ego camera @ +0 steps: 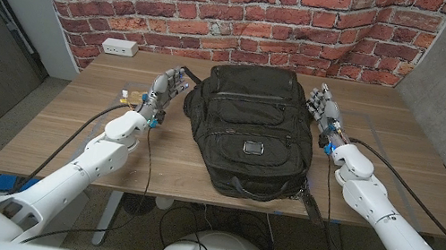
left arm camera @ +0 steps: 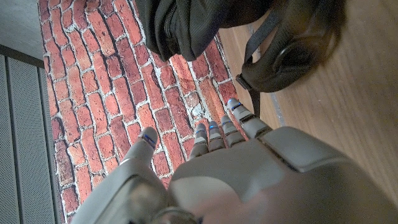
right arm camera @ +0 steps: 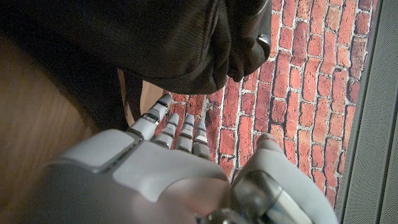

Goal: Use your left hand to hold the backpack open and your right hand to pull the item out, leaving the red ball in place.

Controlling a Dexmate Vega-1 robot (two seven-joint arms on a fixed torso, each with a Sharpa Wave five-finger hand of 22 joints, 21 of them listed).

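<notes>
1. A red brick wall (ego camera: 224,7) is standing behind a wooden desk (ego camera: 68,131), with a white power outlet box (ego camera: 119,47) sitting on the desk's far left part.
2. The left robot hand (ego camera: 164,90) is hovering just beside the far left side of the backpack, fingers extended and apart, gripping nothing.
3. The right robot hand (ego camera: 326,109) is waiting just beside the bag's far right side, fingers likewise straight and spread, holding nothing.
4. The black backpack (ego camera: 249,129) is lying face up in the middle of the desk between the two hands, its top toward the robot and a carry strap at the near edge.
5. Its zippers appear closed, so the contents are hidden; neither the item nor the red ball can be seen.
6. Likely risks: the soft fabric could slip from the left robot hand, letting the opening collapse; the right robot hand, reaching blind, could snag a strap, drag the whole bag, or knock the ball out with the item.
</notes>
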